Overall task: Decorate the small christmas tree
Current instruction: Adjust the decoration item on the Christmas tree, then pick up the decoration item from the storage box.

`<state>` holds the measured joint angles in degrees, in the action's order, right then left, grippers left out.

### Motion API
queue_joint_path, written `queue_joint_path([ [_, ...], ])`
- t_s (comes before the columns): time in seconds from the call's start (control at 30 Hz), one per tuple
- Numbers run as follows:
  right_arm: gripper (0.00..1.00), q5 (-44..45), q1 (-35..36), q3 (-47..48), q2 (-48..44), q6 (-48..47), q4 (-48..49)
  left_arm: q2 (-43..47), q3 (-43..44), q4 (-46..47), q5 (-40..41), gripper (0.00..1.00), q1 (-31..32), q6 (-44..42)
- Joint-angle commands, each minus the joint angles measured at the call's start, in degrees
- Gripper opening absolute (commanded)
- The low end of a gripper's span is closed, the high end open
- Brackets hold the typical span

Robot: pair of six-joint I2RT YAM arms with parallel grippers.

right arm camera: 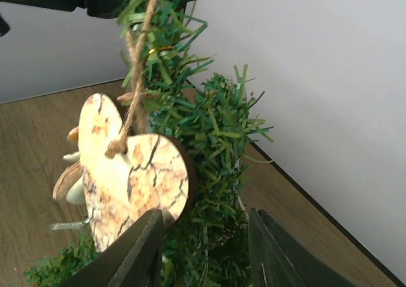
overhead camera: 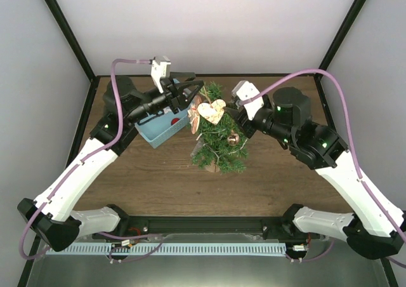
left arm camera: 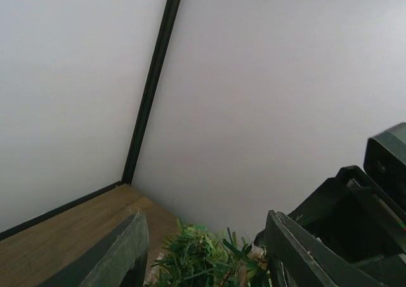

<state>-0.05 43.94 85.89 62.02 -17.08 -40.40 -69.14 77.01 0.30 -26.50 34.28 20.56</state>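
The small christmas tree (overhead camera: 216,134) stands mid-table, and on it hang a wooden heart (overhead camera: 211,112) and a copper bauble (overhead camera: 233,138). My left gripper (overhead camera: 192,96) is at the tree's top. In the left wrist view its fingers (left arm camera: 124,252) stand half closed around the top tuft (left arm camera: 203,261), whose needles reach both of them. My right gripper (overhead camera: 233,120) is at the tree's right side. It is open (right arm camera: 203,255) with branches and the heart's edge in the gap. The heart (right arm camera: 133,173) hangs on twine (right arm camera: 136,77) just beside the left finger (right arm camera: 133,255).
A light-blue basket (overhead camera: 163,126) holding small items sits on the table just left of the tree, under the left arm. White walls with a black frame enclose the back and sides (left arm camera: 152,84). The brown tabletop (overhead camera: 152,179) extends in front of the tree.
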Motion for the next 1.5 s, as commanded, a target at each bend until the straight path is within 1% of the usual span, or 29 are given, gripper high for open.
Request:
queue_joint_path([
  [0.0, 0.42, -2.9, -0.5, -0.9, -3.2, 1.2, 1.7, 1.4, -0.2, -0.1, 2.0, 0.53, 0.3, 0.1],
  [0.03, 0.47, -3.3, -0.5, -1.3, -3.9, 1.7, 1.8, 1.5, 0.0, -0.3, 2.4, 0.54, 0.3, 0.1],
  [0.13, 0.61, -4.4, -0.5, -3.7, -6.2, 3.6, 2.6, 2.6, 0.1, -1.0, 4.7, 0.64, 0.3, 0.3],
  [0.2, 0.7, -5.0, -0.5, -5.8, -8.4, 4.5, 3.2, 3.5, 0.1, -1.4, 6.0, 0.65, 0.2, 0.0],
  [0.27, 0.77, -4.7, -0.5, -7.1, -10.1, 5.7, 3.5, 4.5, 0.2, -2.3, 7.9, 0.71, 0.2, -0.7],
  [0.4, 0.91, -5.0, -0.5, -8.5, -13.9, 9.8, 3.9, 6.0, 1.2, -7.6, 13.9, 0.84, 0.0, -3.1],
  [0.43, 0.97, -5.2, -0.5, -9.0, -15.0, 10.7, 3.9, 6.2, 1.7, -9.2, 16.1, 0.87, -0.1, -3.9],
  [0.47, 0.99, -5.2, -0.5, -9.8, -16.4, 11.9, 4.4, 6.3, 2.2, -12.3, 18.6, 0.9, -0.2, -4.5],
  [0.6, 1.0, -6.8, -0.5, -15.9, -24.1, 15.9, 9.1, 6.4, 1.5, -19.6, 28.8, 0.98, -2.5, -6.4],
  [0.67, 1.0, -8.4, -0.4, -19.5, -28.3, 17.0, 11.1, 6.3, -0.3, -21.7, 30.6, 0.99, -5.5, -6.2],
  [0.7, 1.0, -8.8, -0.5, -20.8, -30.1, 17.9, 11.8, 6.2, -1.4, -22.1, 30.1, 0.99, -7.4, -5.7],
  [0.8, 1.0, -10.0, -0.5, -22.5, -33.1, 20.3, 11.8, 4.9, -5.3, -21.7, 27.4, 0.99, -13.1, -4.6],
  [0.87, 1.0, -10.4, -0.5, -21.9, -33.4, 20.9, 10.7, 2.1, -6.6, -21.6, 24.5, 0.92, -16.4, -4.9],
  [0.97, 1.0, -8.5, -0.5, -20.4, -33.5, 20.9, 8.5, -4.8, -5.6, -23.0, 20.5, 0.76, -20.2, -7.0],
  [1.07, 1.0, -5.2, -0.5, -19.6, -33.9, 20.2, 6.8, -13.9, -2.0, -26.2, 17.7, 0.58, -22.5, -10.0],
  [1.1, 1.0, -4.1, -0.5, -19.5, -34.2, 20.2, 6.3, -16.7, -0.9, -27.0, 16.5, 0.55, -22.8, -11.5],
  [1.27, 1.0, -1.2, -0.4, -20.0, -36.0, 21.1, 4.7, -29.4, 5.8, -30.1, 9.8, 0.55, -23.4, -15.9],
  [1.33, 1.0, -0.6, -0.5, -20.3, -36.5, 21.0, 4.6, -33.9, 8.4, -30.5, 5.5, 0.62, -23.4, -16.5],
  [1.4, 1.0, 0.0, -0.5, -20.4, -36.7, 21.0, 4.5, -38.6, 11.4, -31.8, 2.2, 0.64, -23.4, -16.9],
  [1.47, 1.0, 0.2, -0.5, -20.2, -36.6, 20.9, 4.2, -42.7, 14.5, -33.9, 1.0, 0.64, -23.1, -18.0],
])
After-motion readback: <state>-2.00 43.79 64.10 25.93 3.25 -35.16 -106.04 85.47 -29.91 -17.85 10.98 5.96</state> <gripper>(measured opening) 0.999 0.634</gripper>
